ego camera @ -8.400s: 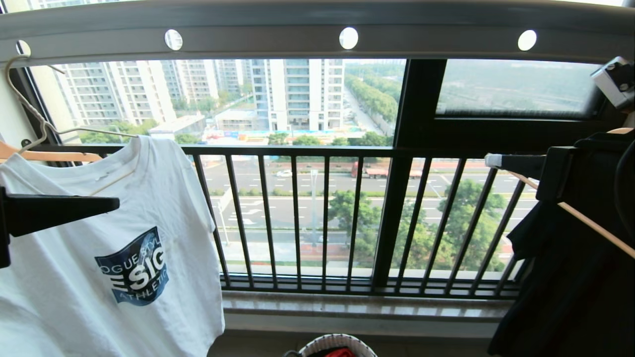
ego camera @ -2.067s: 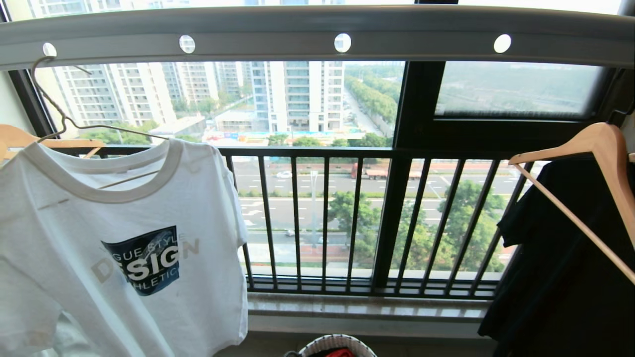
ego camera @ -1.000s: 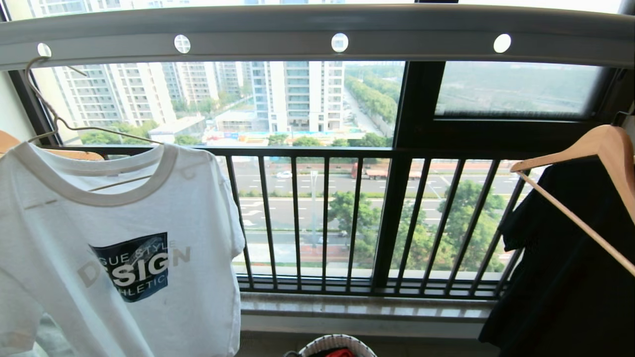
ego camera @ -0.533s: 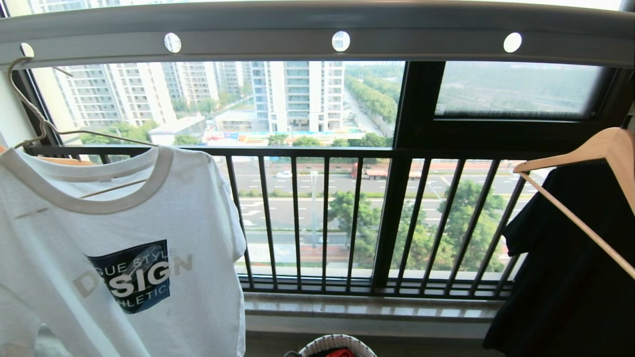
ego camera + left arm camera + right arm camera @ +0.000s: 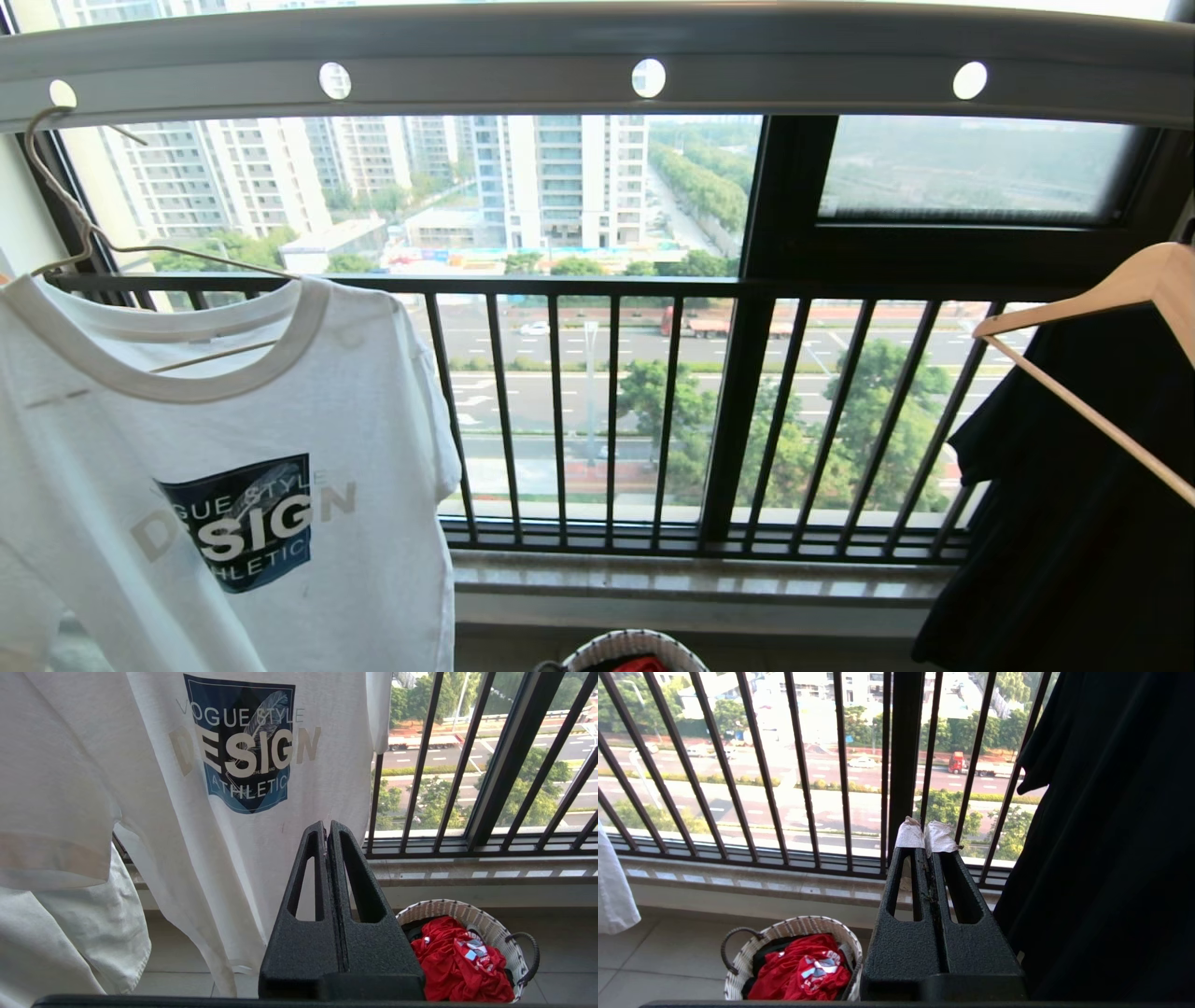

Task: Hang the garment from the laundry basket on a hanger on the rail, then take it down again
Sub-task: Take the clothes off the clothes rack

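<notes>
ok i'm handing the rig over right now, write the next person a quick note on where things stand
Left gripper: shut, empty, low in front of the T-shirt's lower part.
Right gripper: shut, empty, parked beside the black garment.
White T-shirt: on the thin cream hanger, whose hook sits in the leftmost visible hole of the grey rail.
Laundry basket: on the floor under the window, red clothing inside.
Done: shirt hung on the rail.
Left: take it down again, likely by lifting the hanger hook out of its hole.
</notes>
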